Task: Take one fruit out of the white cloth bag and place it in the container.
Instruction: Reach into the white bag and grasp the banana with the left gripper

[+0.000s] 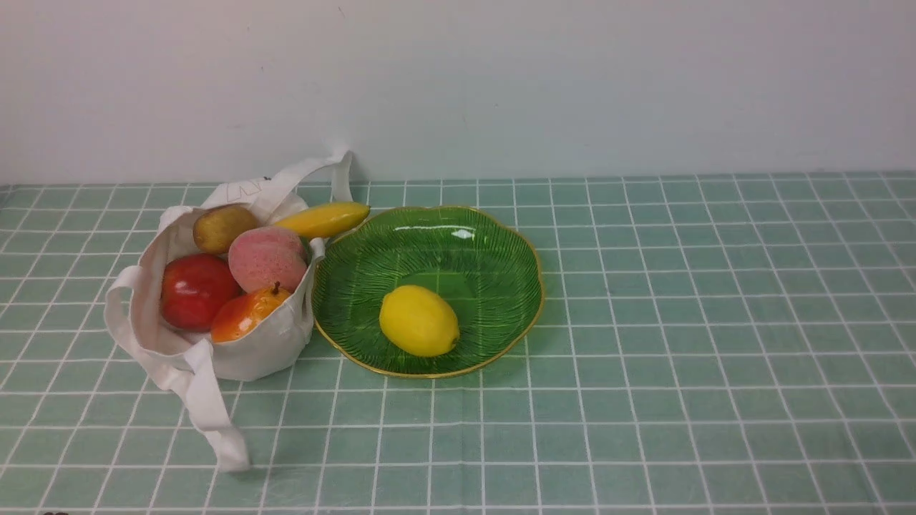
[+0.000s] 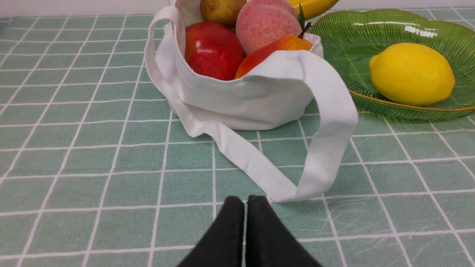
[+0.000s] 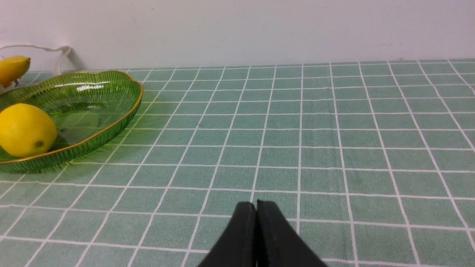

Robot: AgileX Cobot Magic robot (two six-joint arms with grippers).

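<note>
A long, curved yellow banana (image 1: pixel 323 219) with a smooth, glossy skin is seen lying at the far edge of the mouth of a small off-white cloth bag (image 1: pixel 257 357), its free end jutting out toward the rim of the green glass dish (image 1: pixel 501 243) just beside the bag. The bag's mouth is crowded with other fruit: a round pink peach (image 1: pixel 267 259) just beside the banana, a brownish fruit (image 1: pixel 222 227), a shiny red apple (image 1: pixel 197 290) and an orange-red fruit (image 1: pixel 247 315) at the near edge. The wide, ribbed, gold-rimmed dish already holds an oval yellow lemon (image 1: pixel 418 320). One flat strap handle (image 2: pixel 326 148) is looped on the green checked tablecloth (image 1: pixel 680 322) on the near side of the bag. The left gripper (image 2: pixel 245 207) is shown low over the cloth, near that loop, with its jaws pressed together and nothing held. The right gripper (image 3: pixel 256 211) is likewise clenched and empty, well apart from the dish. The banana is judged untouched, so the reach into the bag is yet to be made. The next move would call for the left jaws to be parted and carried over the strap and the nearer fruit to the banana, which should be gripped across its narrow body.
</note>
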